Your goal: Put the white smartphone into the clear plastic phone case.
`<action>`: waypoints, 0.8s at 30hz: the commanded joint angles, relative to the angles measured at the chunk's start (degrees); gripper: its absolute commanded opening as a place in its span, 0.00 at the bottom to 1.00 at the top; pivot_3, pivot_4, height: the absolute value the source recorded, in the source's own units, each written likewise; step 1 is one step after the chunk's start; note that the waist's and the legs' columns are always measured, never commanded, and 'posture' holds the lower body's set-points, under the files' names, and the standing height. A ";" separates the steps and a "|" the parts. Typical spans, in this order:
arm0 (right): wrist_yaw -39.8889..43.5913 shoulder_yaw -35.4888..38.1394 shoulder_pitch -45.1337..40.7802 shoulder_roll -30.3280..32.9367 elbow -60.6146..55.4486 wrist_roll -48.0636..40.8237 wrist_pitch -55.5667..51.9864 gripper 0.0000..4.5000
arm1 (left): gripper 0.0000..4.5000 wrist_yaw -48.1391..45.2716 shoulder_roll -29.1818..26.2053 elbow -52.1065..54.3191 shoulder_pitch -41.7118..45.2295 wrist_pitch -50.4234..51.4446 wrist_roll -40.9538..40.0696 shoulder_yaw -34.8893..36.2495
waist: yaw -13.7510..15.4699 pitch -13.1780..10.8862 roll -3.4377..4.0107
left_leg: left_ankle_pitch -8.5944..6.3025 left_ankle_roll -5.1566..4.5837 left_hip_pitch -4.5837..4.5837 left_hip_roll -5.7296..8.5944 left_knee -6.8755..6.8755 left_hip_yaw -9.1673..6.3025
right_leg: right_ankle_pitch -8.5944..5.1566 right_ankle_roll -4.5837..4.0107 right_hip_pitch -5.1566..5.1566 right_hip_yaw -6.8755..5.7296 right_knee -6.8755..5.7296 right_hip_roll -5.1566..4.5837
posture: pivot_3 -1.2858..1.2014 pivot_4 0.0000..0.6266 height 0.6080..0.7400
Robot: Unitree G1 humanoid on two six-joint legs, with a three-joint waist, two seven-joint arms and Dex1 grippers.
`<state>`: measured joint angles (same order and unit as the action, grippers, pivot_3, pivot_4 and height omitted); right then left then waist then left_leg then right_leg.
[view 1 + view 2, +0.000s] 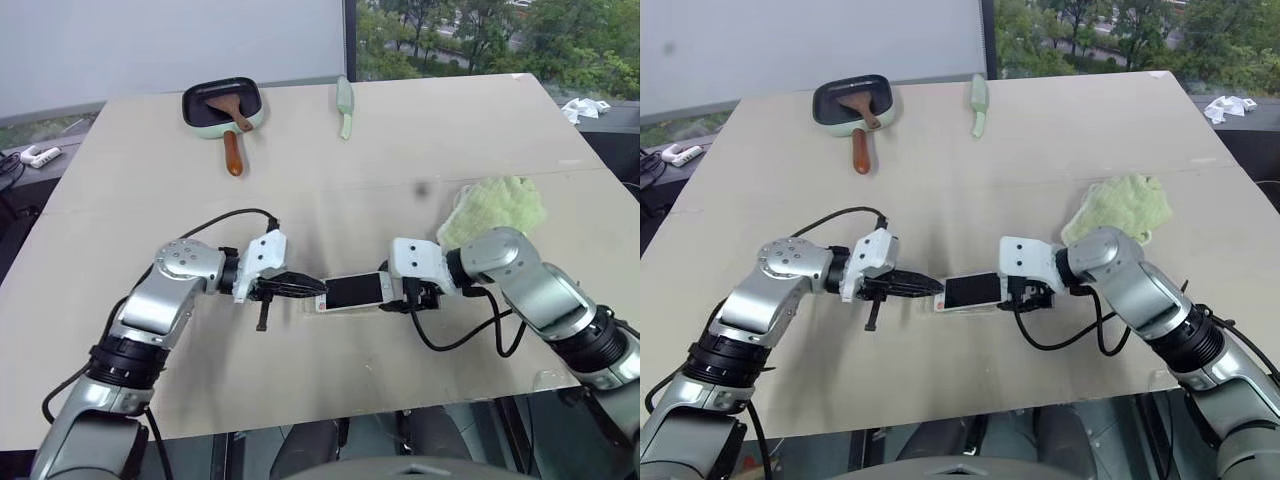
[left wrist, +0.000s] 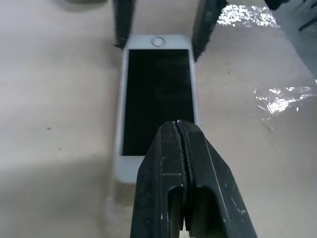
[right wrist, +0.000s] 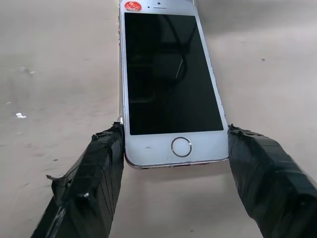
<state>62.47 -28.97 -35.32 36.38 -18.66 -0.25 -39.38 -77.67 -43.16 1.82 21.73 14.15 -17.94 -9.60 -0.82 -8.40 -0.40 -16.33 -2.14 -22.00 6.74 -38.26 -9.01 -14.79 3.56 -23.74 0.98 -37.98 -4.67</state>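
The white smartphone, stiff, light and slippery, lies mid-bench, pinched at its home-button end by the right gripper jaws; left gripper jaws pressed together above its far end.

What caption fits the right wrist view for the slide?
Right gripper fingers clasp the home-button end of the white phone, which lies screen-up on the table.

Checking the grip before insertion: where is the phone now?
The phone lies mid-table near the front edge, between both hands: the right hand straddles its home-button end, the shut left hand sits at the other.
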 commanded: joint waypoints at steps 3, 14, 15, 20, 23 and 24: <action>-0.61 -0.03 0.26 0.19 -1.37 -0.04 0.38 0.64 | 0.00 1.52 -0.26 2.88 -1.88 -0.20 1.40 -0.54 | 0.00 0.00 0.00 | 0.00 0.00 0.00 0.00 0.00 0.01 | 0.00 0.00 0.00 0.01 0.01 0.00 | 0.52 0.24 1.00; -1.38 -0.70 0.62 -0.40 -1.87 -0.22 -0.50 0.64 | 0.00 6.35 2.17 0.93 -4.03 -1.64 4.22 -2.00 | 0.09 0.00 -0.01 | 0.00 0.00 0.01 0.00 -0.01 0.00 | 0.00 0.00 0.02 0.00 0.00 0.00 | 0.52 0.24 1.00; -1.44 -0.77 0.68 -0.41 -1.89 -0.26 -0.61 0.64 | 0.00 6.39 2.14 0.52 -4.21 -2.03 4.34 -2.02 | 0.07 0.00 -0.01 | 0.00 0.00 0.01 0.00 -0.01 0.01 | 0.00 0.00 0.02 0.01 0.00 0.00 | 0.52 0.24 1.00; -1.85 -0.98 1.03 -0.33 -2.24 -0.52 -1.15 0.64 | 0.00 7.12 2.20 -0.94 -4.93 -3.26 4.50 -1.85 | 0.08 0.01 -0.01 | 0.00 0.00 0.02 0.00 -0.01 0.01 | 0.00 0.00 0.02 0.01 0.00 0.00 | 0.52 0.24 1.00; -2.48 -0.91 1.18 -0.72 -2.19 -0.60 -1.60 0.64 | 0.00 7.95 2.06 -2.29 -5.47 -4.41 5.47 -2.08 | 0.06 0.02 -0.01 | 0.00 0.00 0.03 0.00 -0.01 0.01 | 0.00 0.00 0.03 0.01 0.00 0.00 | 0.52 0.24 1.00; -2.62 -0.93 1.19 -0.82 -2.12 -0.61 -1.70 0.64 | 0.00 8.04 1.94 -2.60 -5.67 -4.64 5.64 -2.22 | 0.05 0.02 -0.01 | 0.00 0.00 0.05 0.00 -0.01 0.01 | 0.00 0.00 0.03 0.02 -0.01 0.00 | 0.52 0.24 1.00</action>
<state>60.11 -30.45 -34.23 35.94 -18.67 -0.35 -41.18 -70.43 -40.64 1.01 17.34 9.28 -14.54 -11.68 -0.77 -8.38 -0.41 -16.33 -2.14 -21.94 6.74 -38.27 -9.00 -14.79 3.56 -23.71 1.00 -37.99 -4.67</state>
